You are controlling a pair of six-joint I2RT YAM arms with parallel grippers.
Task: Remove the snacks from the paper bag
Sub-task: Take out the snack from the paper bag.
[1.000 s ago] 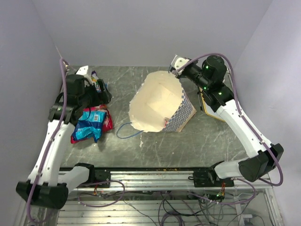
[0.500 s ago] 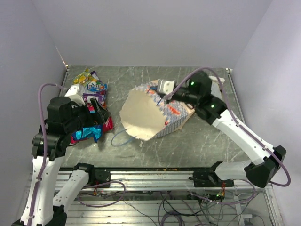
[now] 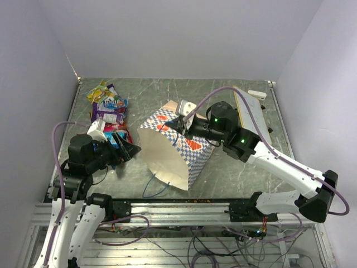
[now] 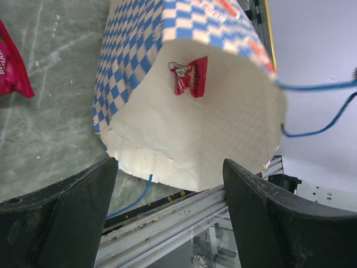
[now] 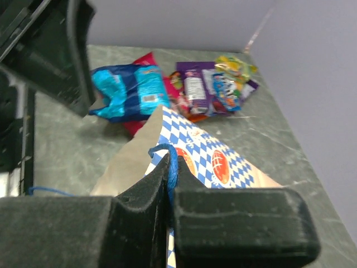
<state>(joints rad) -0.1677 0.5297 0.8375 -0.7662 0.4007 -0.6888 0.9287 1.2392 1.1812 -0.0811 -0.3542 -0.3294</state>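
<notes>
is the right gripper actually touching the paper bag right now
Touching. The right wrist view shows the right gripper shut on the paper bag, with its blue string handle pinched between the closed jaws.

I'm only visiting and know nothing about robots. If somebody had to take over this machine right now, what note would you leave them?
Left claw: open and empty, facing the mouth of the bag.
Right claw: shut on the paper bag at its blue string handle, with the bag tilted so its mouth points toward the left claw.
Done: a pile of snacks lies on the table, at the far left.
Left to do: one red packet shows inside the bag. Whether more hide deeper cannot be told.
</notes>
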